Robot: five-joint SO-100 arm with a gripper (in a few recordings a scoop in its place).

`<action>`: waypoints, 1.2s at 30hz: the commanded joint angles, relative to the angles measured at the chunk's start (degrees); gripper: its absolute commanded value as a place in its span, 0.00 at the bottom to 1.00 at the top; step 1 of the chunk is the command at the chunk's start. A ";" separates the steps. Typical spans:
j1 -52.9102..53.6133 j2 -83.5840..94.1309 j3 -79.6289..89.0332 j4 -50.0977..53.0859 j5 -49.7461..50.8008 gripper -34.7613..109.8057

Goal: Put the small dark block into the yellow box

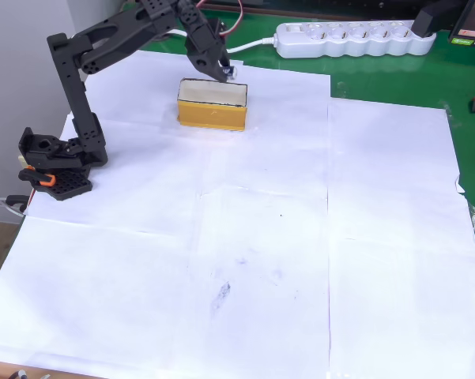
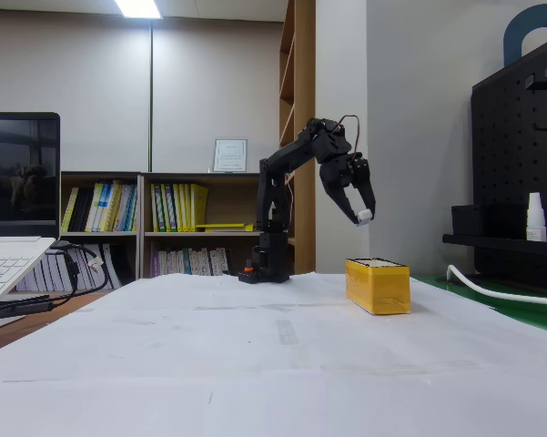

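Two fingers of the hand [image 2: 362, 217] clamp the small dark block [image 2: 365, 217] above the yellow box [image 2: 378, 285].

Open paper [image 1: 300, 237] right of yellow box [image 1: 212, 105]

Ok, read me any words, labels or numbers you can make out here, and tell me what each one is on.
None can be read.
Block in the gripper: pale end shows, any lettering too small.
Framed sheet on the bookshelf: print too small.
Book spines: blurred.
Green item by the power strip: pale marks, unreadable.
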 commanded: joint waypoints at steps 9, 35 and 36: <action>-5.45 5.10 0.70 -0.70 -1.93 0.24; -2.72 4.22 14.24 10.20 -11.43 0.49; -2.11 2.46 15.21 11.07 -11.60 0.49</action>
